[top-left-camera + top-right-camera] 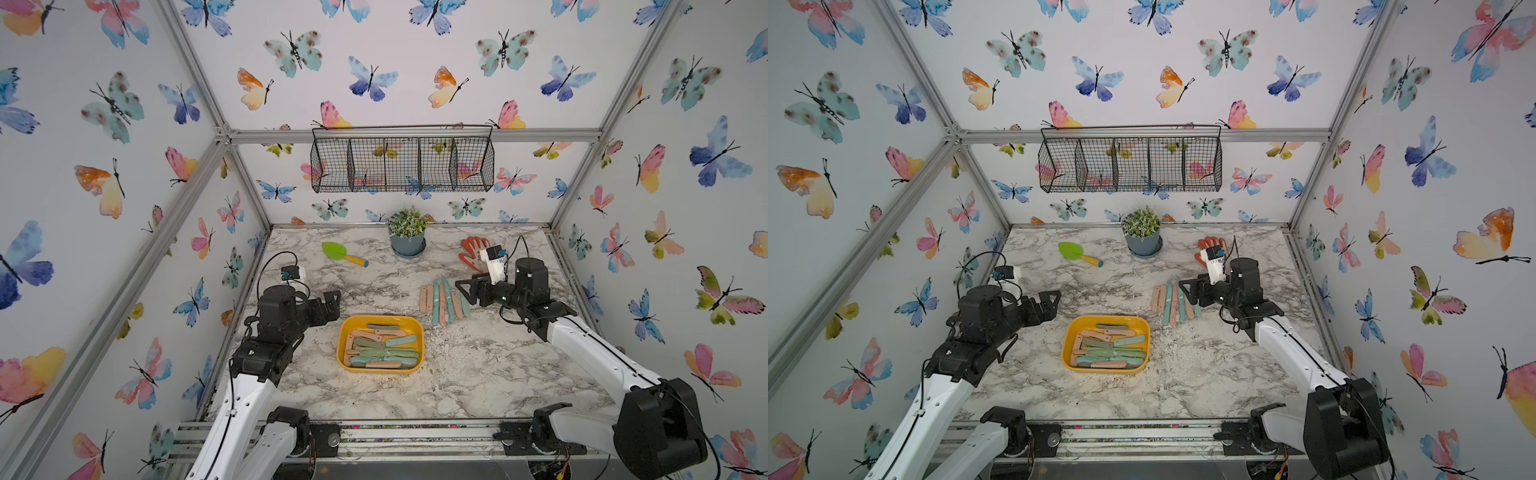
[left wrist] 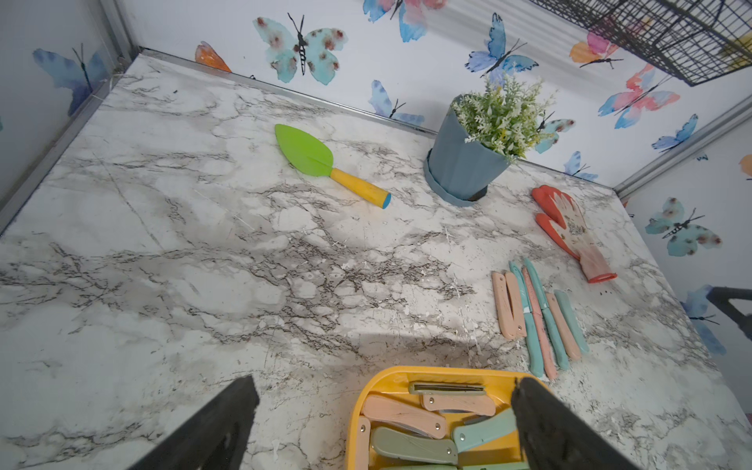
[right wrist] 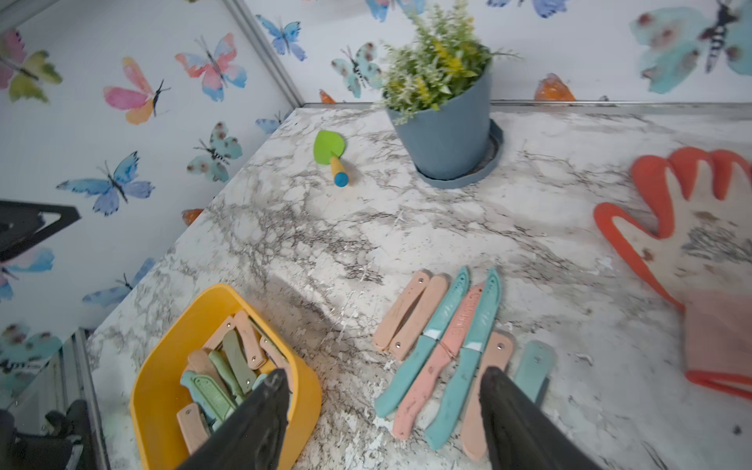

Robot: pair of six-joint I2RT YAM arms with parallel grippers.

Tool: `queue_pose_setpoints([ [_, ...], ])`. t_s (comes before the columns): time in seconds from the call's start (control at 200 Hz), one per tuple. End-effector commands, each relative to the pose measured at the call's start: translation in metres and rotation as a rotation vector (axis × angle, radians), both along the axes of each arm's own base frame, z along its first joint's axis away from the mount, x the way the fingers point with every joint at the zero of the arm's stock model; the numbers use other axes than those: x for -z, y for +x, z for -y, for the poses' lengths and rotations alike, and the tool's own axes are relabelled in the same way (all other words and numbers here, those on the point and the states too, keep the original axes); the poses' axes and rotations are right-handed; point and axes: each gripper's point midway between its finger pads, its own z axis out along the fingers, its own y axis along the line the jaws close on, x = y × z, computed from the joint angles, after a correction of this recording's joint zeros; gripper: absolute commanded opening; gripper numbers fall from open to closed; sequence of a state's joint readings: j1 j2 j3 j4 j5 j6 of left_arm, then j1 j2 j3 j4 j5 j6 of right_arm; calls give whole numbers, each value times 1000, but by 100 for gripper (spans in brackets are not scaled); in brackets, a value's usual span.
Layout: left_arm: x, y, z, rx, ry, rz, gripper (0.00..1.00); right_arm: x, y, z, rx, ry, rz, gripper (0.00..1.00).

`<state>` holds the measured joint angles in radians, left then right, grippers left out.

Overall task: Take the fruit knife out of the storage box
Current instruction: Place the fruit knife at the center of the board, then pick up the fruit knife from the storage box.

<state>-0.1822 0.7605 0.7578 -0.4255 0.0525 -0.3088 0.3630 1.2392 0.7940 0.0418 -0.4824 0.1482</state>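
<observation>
Plainly, right tool (image 3: pixel 386 374) spread wide, holding nothing, over laid-out knives (image 3: pixel 439 346) beside storage box (image 3: pixel 162 366), left tool (image 2: pixel 386 382) apart too

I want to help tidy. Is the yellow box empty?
Not empty. The storage box holds a pile of pink and green knives; more knives lie beside it.

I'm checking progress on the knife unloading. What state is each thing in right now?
storage box: upright, knives piled inside
row of knives: out on the table, side by side
left gripper: open, empty, near the box
right gripper: open, empty, by the row
wire basket: hanging, nothing seen inside
plant pot: upright
trowel: lying flat
glove: lying flat
</observation>
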Motion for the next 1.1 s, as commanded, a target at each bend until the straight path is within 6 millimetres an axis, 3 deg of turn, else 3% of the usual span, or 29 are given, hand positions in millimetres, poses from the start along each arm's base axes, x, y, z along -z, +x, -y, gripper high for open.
queue_pose_setpoints([
  [0.0,-1,2,-19,-103,34,-10,98,-9,-15,-32,-128,-74,92,76],
  [0.135,-1,1,-22,-119,39,-6,98,-1,-40,-81,-290,-164,128,74],
  [0.265,-1,1,-23,-123,41,-5,98,22,-61,-121,-425,-278,117,69],
  [0.526,-2,1,-24,-126,42,-4,98,82,-96,-173,-606,-564,89,64],
  [0.746,-3,0,-24,-126,42,0,98,112,-109,-187,-670,-687,60,59],
  [0.916,-2,0,-23,-122,39,-2,98,138,-108,-180,-672,-828,18,56],
  [1.096,-2,0,-22,-114,37,-5,98,148,-102,-171,-656,-914,-1,55],
])
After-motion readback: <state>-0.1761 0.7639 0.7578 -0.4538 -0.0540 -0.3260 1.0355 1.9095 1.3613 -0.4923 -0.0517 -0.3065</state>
